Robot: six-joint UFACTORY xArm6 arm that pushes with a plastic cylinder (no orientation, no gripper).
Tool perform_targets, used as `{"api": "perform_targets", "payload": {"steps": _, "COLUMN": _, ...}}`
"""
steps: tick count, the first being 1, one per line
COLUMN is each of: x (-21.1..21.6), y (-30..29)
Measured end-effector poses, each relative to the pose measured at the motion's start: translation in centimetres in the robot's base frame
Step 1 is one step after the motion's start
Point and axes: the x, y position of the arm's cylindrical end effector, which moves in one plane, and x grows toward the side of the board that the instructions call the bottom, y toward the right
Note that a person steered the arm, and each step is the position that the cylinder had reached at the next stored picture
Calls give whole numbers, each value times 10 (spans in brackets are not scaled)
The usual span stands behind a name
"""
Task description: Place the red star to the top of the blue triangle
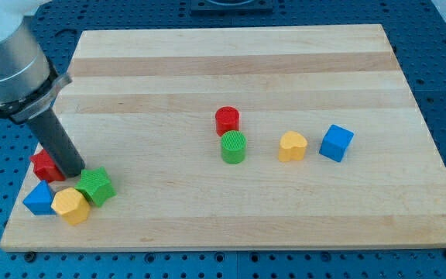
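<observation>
The red star [44, 165] lies near the board's left edge, partly hidden behind my rod. The blue triangle [39, 199] sits just below it, at the view's bottom left. My tip [73, 170] rests on the board against the red star's right side, just above and left of the green star [96, 186]. A yellow block [70, 205] lies right of the blue triangle, touching the green star.
A red cylinder [227, 120] and a green cylinder [233, 146] stand together at the board's middle. A yellow heart [292, 146] and a blue cube [336, 142] lie to their right. The wooden board [285, 62] sits on a blue perforated table.
</observation>
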Motion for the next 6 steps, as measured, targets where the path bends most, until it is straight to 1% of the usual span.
{"api": "perform_targets", "payload": {"steps": 2, "x": -42, "y": -2}}
{"api": "perform_targets", "payload": {"steps": 3, "x": -48, "y": -53}}
{"api": "perform_targets", "payload": {"steps": 4, "x": -47, "y": -70}}
{"api": "perform_targets", "payload": {"steps": 5, "x": -36, "y": -64}}
{"api": "perform_targets", "payload": {"steps": 6, "x": -22, "y": -36}}
